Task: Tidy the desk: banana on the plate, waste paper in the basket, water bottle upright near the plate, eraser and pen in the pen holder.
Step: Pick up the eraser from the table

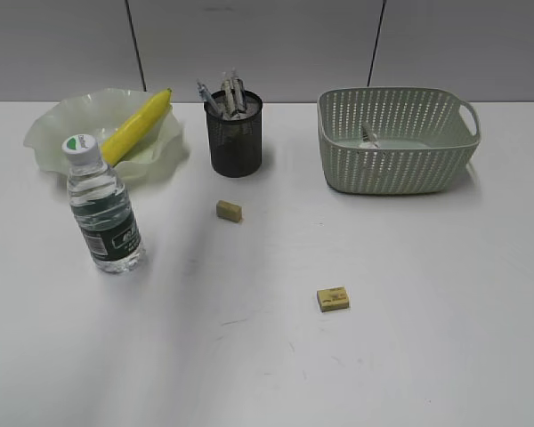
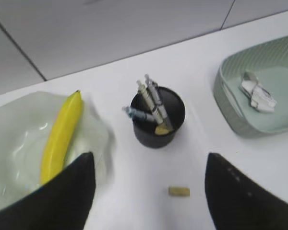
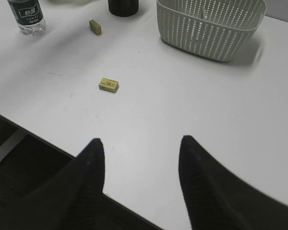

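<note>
The banana [image 1: 139, 124] lies in the plate [image 1: 62, 120] at the back left. In front of that dish the water bottle [image 1: 104, 209] stands upright. Several pens [image 1: 230, 93] stick out of the pen holder [image 1: 235, 135]; in the left wrist view a yellowish piece [image 2: 162, 129] also lies inside it. One eraser [image 1: 230, 211] rests on the desk [image 1: 427, 294] in front of the holder, a second eraser [image 1: 333, 299] nearer the middle. The waste paper [image 2: 257, 91] sits in the basket [image 1: 396, 169]. My left gripper [image 2: 150, 155] hangs open and empty above the holder and the first eraser [image 2: 179, 191]. My right gripper [image 3: 141, 140] is open and empty over the desk's front edge.
Neither arm shows in the exterior view. A grey panelled wall [image 1: 267, 44] runs behind the desk. The desk's front edge [image 3: 48, 143] drops to a dark floor below my right gripper. The second eraser [image 3: 108, 85] lies ahead and left of that gripper.
</note>
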